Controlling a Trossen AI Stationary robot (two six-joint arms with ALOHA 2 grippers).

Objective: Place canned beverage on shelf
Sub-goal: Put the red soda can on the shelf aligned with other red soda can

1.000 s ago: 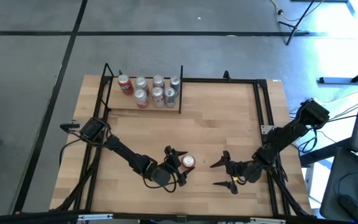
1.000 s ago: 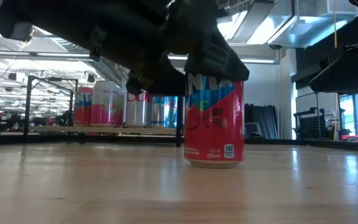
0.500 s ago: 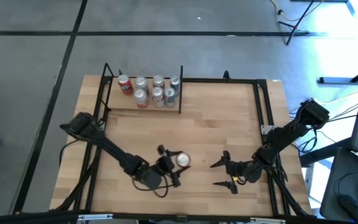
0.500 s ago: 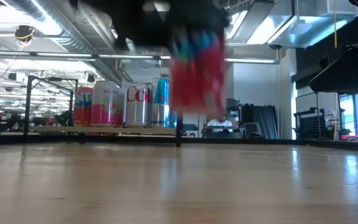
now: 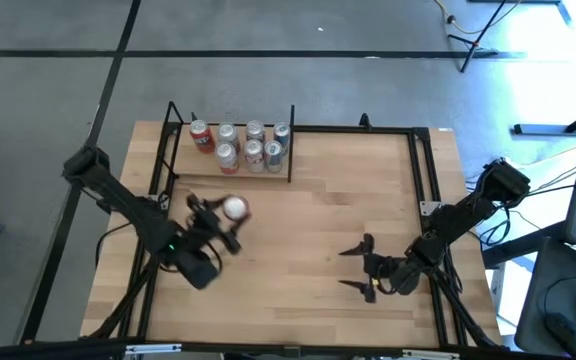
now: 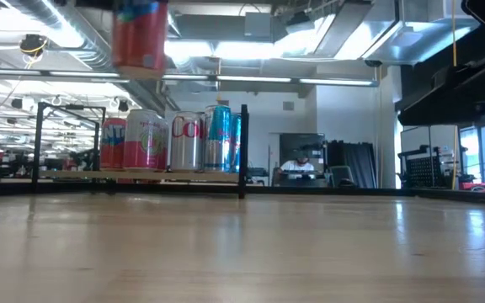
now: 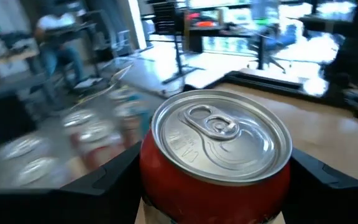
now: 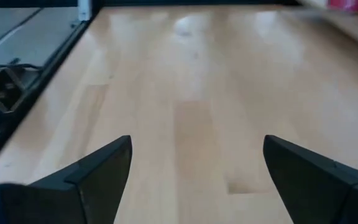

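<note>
I have the red can (image 5: 235, 208) clamped in my left hand (image 5: 220, 215), and in the high view it sits left of centre, just below the shelf (image 5: 230, 170) that fills the upper left of the counter (image 5: 348, 220). The low view shows the can (image 6: 141, 35) up at the top left of the frame, well clear of the counter and above the level of the cans (image 6: 175, 139) standing on the shelf. My left wrist view confirms the hold: the can's silver top (image 7: 221, 135) faces the camera, upright, with a dark finger (image 7: 107, 180) pressed against each side. So I judge the pick done and the carry well under way; what is left is to bring the can over the shelf, find a free spot, set it down and let go. The shelf already holds seven cans in two rows, and from above the bare plank looks to lie at the row ends, so placement will need care not to knock a neighbour. My right hand (image 5: 358, 268) waits at the lower right of the counter, fingers spread wide and holding nothing, as its wrist view shows with only bare wood between them.
</note>
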